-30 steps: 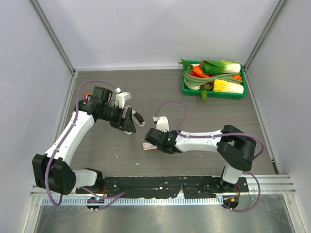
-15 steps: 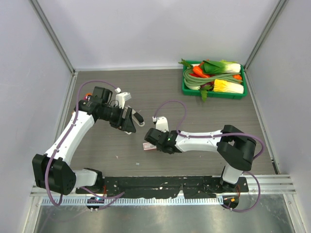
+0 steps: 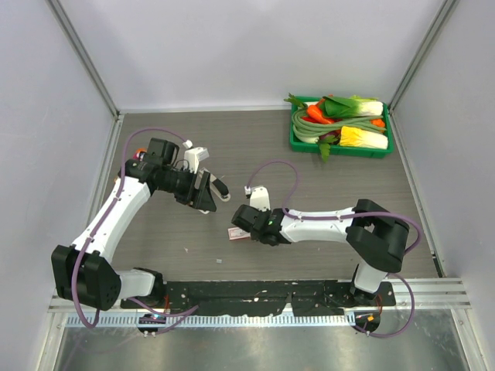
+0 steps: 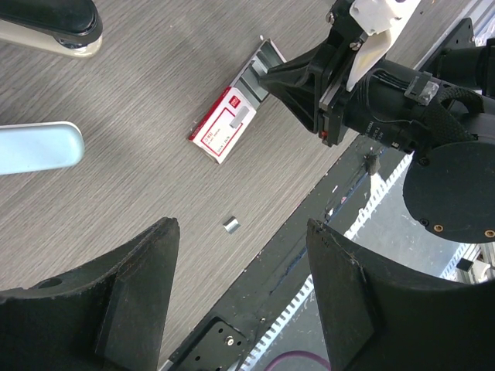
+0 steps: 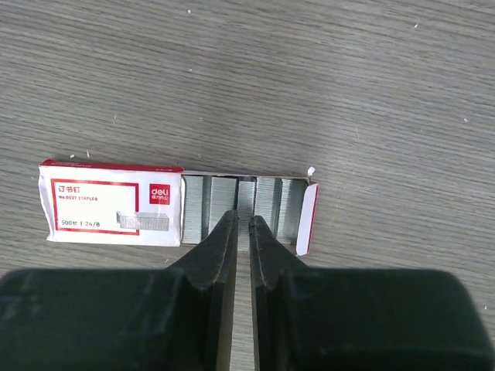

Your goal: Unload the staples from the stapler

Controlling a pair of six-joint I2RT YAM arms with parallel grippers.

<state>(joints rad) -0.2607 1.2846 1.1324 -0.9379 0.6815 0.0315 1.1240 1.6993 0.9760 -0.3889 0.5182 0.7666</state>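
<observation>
As right claw (image 5: 243, 219) pinches staples (image 5: 246, 197), box (image 5: 114, 202) open

My top camera is looking down from above the near edge; both wrist cameras (right one closest) are facing the red-and-white box (image 5: 112, 202).

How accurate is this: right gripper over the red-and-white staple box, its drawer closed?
Drawer is wrong: the right wrist view shows it slid open, staple strips exposed. The right gripper is over the staple box.
</observation>
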